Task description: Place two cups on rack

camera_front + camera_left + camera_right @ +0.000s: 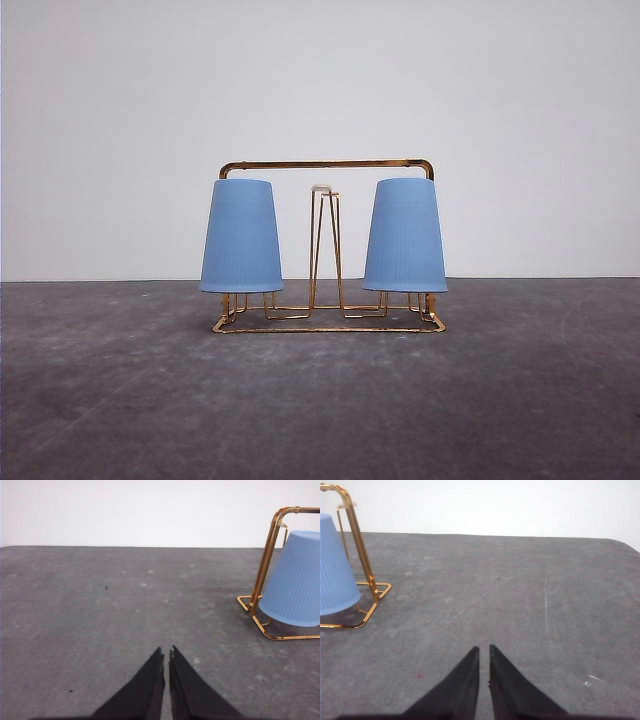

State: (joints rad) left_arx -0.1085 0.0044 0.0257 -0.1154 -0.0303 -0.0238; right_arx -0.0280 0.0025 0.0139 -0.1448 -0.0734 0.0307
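Two light-blue ribbed cups hang upside down on the gold wire rack (328, 165) in the front view, one cup (241, 236) on its left side and the other cup (405, 235) on its right. A bare prong (324, 245) stands between them. In the left wrist view my left gripper (167, 653) is shut with nothing in it, low over the table, with the rack (265, 565) and a cup (293, 580) off to one side. My right gripper (484, 650) is likewise shut and holds nothing, apart from the rack (361, 555) and a cup (334, 570).
The rack stands on a dark grey table (320, 400) in front of a plain white wall (320, 90). The table's rounded far corner (625, 544) appears in the right wrist view. Bare tabletop lies around both grippers.
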